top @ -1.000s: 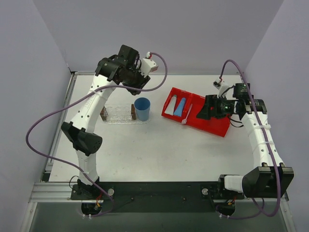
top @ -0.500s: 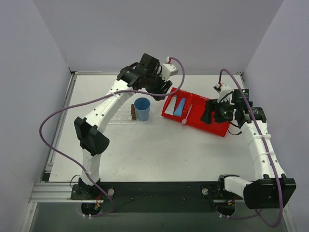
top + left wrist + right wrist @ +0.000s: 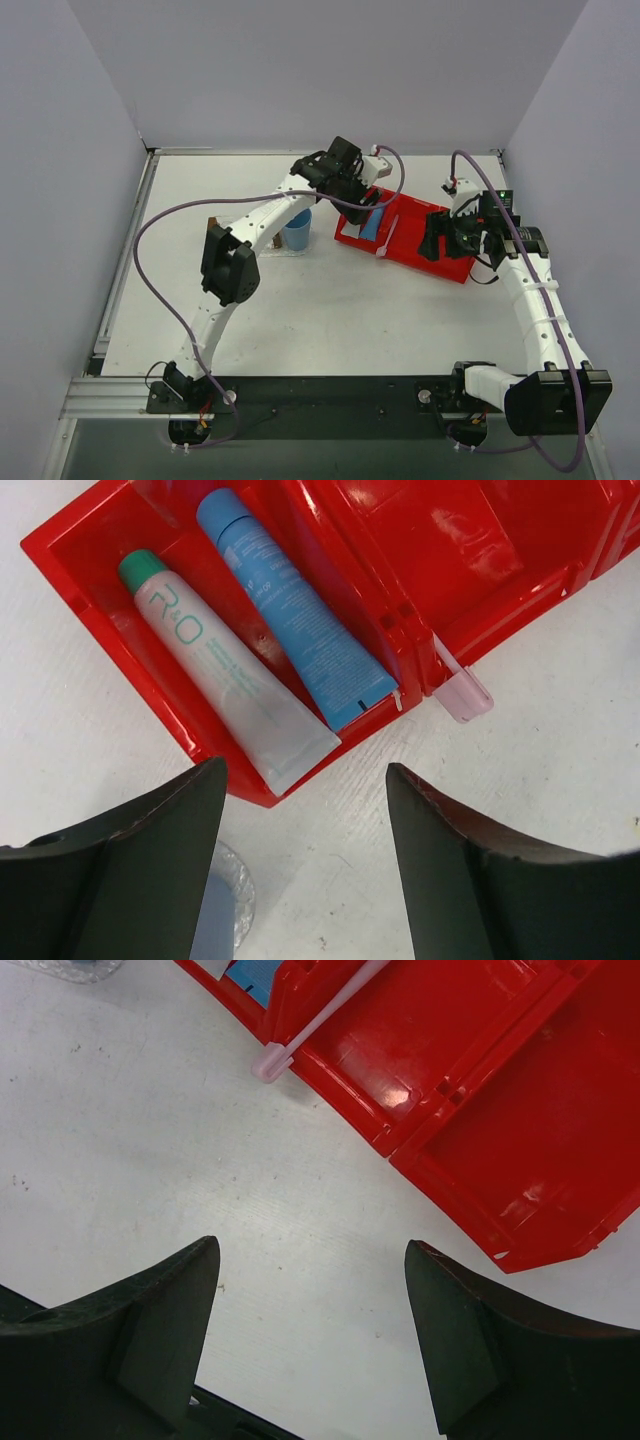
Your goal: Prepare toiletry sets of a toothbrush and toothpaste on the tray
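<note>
Hovering open-jawed over the bin (image 3: 120, 630), the left gripper (image 3: 305, 780) should drop mostly onto the white tube, not clear of the blue tube touching it. The right gripper (image 3: 310, 1260) hangs open beside the bin, where the toothbrush (image 3: 320, 1015) lies.

Toothbrush (image 3: 386, 240) along red bin (image 3: 412, 242) divider

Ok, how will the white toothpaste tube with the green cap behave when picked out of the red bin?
Probably soft: the white toothpaste tube tapers to a flat crimped end, so a squeeze may dent it. Lying flat, it likely won't roll. It lies against the blue toothpaste tube, which might shift too.
</note>
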Tool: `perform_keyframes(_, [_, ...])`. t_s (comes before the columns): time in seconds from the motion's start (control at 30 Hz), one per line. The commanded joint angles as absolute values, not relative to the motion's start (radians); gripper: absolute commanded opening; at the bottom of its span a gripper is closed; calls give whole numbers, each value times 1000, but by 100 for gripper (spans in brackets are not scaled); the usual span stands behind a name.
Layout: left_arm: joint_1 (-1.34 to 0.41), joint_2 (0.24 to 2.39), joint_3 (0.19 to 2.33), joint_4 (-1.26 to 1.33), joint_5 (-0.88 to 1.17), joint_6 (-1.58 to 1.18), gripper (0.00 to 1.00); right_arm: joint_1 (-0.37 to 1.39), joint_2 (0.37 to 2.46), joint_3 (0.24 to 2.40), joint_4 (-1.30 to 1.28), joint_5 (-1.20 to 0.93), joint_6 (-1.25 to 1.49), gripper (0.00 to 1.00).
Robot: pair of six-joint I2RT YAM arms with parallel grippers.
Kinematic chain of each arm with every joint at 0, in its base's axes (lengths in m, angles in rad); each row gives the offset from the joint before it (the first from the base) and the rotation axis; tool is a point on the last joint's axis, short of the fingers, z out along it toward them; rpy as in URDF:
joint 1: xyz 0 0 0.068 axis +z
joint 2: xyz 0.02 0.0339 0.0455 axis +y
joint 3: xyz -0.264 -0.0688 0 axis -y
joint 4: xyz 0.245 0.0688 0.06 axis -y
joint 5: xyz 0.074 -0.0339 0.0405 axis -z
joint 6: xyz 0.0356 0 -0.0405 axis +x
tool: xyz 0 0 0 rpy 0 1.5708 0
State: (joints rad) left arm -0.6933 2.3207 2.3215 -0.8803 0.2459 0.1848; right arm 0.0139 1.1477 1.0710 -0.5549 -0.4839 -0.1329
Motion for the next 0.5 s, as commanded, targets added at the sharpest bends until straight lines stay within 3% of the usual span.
perform_keyframes(0.0, [-699, 2342, 2387, -775, 305, 198, 75, 11, 1135, 1058, -540, -471, -150, 70])
perform_keyframes(0.47, [-706, 2433, 2405, -727, 342, 239, 65, 8, 1143, 1051, -537, -476, -160, 69])
